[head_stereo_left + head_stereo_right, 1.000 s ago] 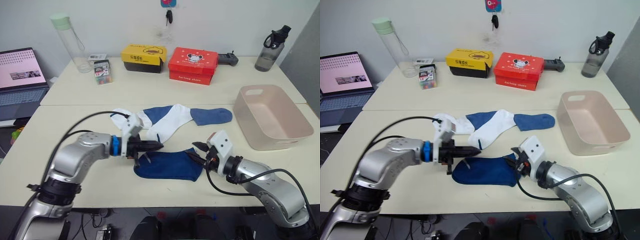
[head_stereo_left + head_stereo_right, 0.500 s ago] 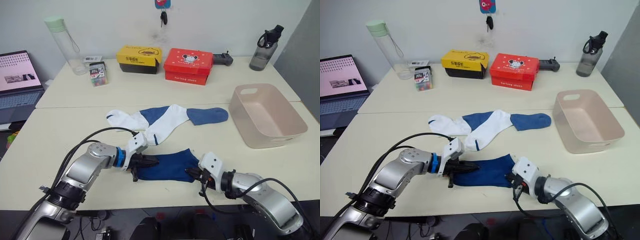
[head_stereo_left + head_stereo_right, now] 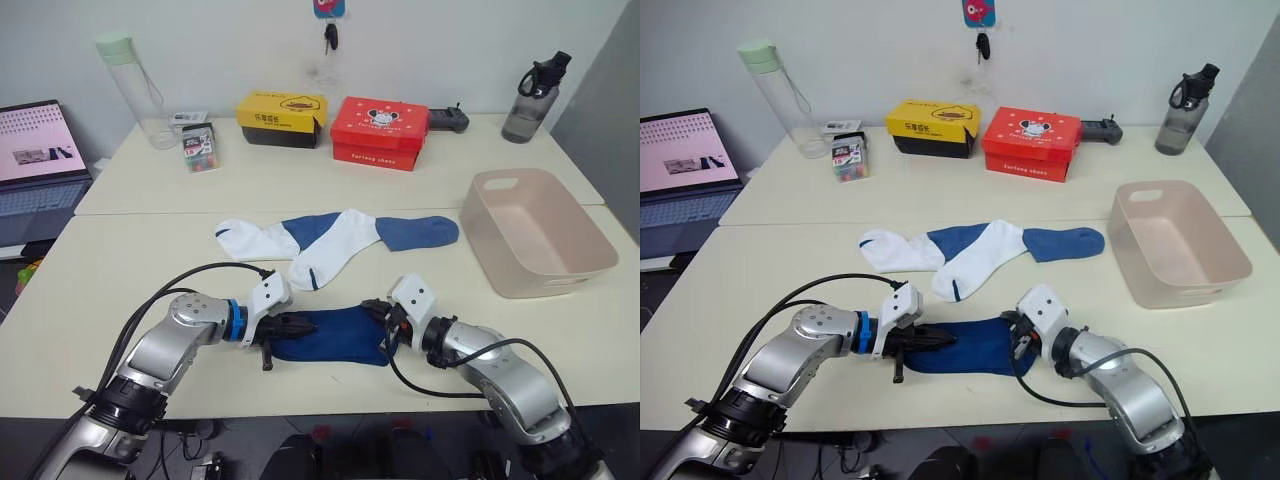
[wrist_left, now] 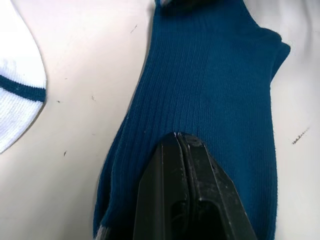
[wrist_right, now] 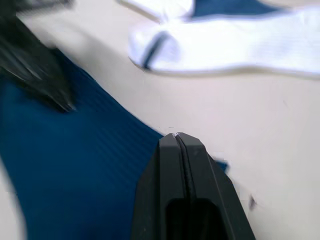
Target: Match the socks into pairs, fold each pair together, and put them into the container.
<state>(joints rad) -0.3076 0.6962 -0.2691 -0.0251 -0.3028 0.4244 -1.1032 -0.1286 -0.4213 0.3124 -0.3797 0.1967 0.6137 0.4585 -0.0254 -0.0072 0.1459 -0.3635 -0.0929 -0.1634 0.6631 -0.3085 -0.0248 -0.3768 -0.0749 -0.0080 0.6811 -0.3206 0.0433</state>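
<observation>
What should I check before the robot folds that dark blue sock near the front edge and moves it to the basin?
1. Left gripper shut on dark blue sock: ok.
2. Right gripper shut at the sock's other end: ok; fabric caught: cannot tell.
3. One sock or a stacked pair: cannot tell.
4. Container empty, ready: ok.
5. White socks and medium blue socks lie apart from the held sock: ok.

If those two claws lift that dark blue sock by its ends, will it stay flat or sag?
The dark navy sock is thin ribbed fabric lying flat on the table, so it would probably droop in the middle. It looks light and should lift easily. With the left gripper and the right gripper at opposite ends, it may hang like a hammock.
</observation>
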